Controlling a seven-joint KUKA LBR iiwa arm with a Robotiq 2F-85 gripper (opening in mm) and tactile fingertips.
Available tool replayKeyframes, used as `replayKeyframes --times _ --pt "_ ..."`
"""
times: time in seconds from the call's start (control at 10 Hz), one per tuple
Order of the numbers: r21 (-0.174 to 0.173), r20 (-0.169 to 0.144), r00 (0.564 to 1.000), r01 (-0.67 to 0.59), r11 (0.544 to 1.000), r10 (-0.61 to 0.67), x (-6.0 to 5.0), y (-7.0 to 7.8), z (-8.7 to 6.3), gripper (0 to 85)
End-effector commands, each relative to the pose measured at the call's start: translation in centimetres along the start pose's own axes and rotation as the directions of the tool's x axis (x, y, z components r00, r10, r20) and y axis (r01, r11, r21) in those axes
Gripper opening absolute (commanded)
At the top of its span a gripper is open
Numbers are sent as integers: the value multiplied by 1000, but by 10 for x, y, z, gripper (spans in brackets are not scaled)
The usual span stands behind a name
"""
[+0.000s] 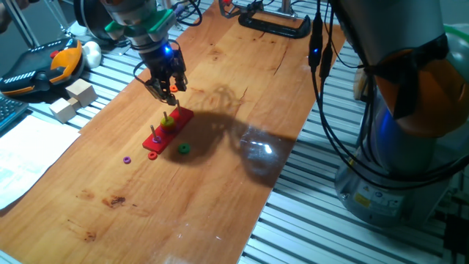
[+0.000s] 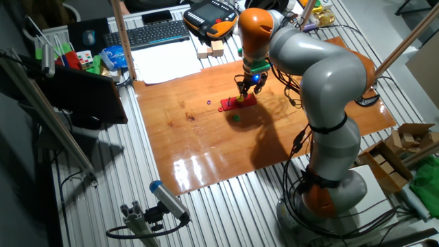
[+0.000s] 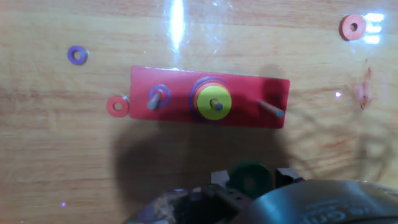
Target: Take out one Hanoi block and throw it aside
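The dark green Hanoi block lies flat on the wooden table, just beside the red peg base. In the hand view the block shows below the base, framed between my two fingertips. My gripper hangs above the far end of the base, open and holding nothing. It also shows in the other fixed view and the hand view. The middle peg carries a stack topped by a yellow-green disc. The left peg has a purple ring. The right peg is bare.
A tiny purple ring and a small red ring lie by the base's near end. An orange ring lies farther off. Wooden blocks and a teach pendant sit at the left. A black clamp sits at the far edge.
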State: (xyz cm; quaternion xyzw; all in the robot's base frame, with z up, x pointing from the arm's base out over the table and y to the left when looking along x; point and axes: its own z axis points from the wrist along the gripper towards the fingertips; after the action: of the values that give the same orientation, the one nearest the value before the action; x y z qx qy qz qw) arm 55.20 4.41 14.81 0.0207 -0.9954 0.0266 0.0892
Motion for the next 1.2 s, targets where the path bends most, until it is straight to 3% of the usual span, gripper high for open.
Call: replayKeyframes --times 0.0,0.3,0.5,0.6,0.8,1.1 --pt "-3 0 1000 0 1000 0 -1 0 0 480" --pt "-11 21 1000 16 1000 -16 1 -2 -2 370" --pt "3 46 998 51 999 -51 -1 -6 -5 250" --pt "-2 51 996 75 997 -74 -2 -11 -9 143" --pt "-10 50 991 127 992 -126 -3 -19 -14 7" --pt "-4 69 987 145 989 -144 -4 -20 -14 7"
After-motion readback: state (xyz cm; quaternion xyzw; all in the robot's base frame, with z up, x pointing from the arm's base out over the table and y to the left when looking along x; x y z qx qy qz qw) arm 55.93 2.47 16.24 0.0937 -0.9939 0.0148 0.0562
